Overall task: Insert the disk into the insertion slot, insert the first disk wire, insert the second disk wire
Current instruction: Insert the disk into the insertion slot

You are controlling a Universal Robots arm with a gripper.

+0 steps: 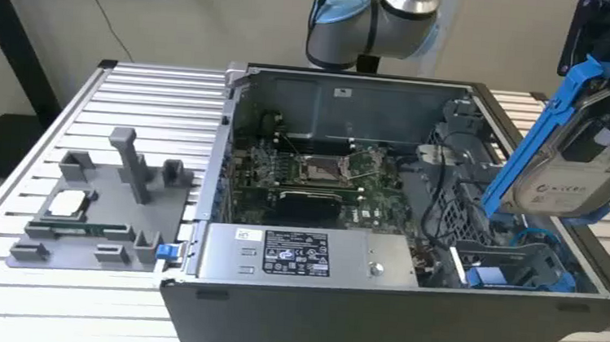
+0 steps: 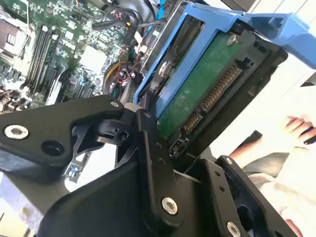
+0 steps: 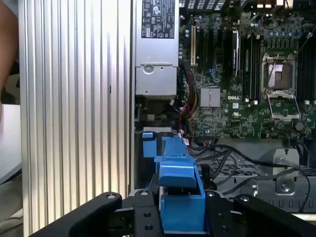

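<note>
Lit brightly and evenly in the exterior view, with soft shadow pooling inside the computer case (image 1: 381, 316) over the motherboard (image 1: 316, 176). Shines in pale streaks along the slatted table (image 3: 74, 98) in the first wrist view. Blows out to flat white behind the disk (image 2: 197, 84) in the second wrist view.

The flat silver-grey metal disk (image 1: 588, 173) has a dull sheen and a white paper label. Its bright blue plastic carrier frame (image 1: 543, 128) is smooth and glossy. The matt black end effector (image 3: 181, 213) carries shiny metal screws. The ribbed silver metal desk (image 1: 137, 96) gleams softly, and the grey sheet-metal computer case (image 1: 380, 324) looks matt.
</note>
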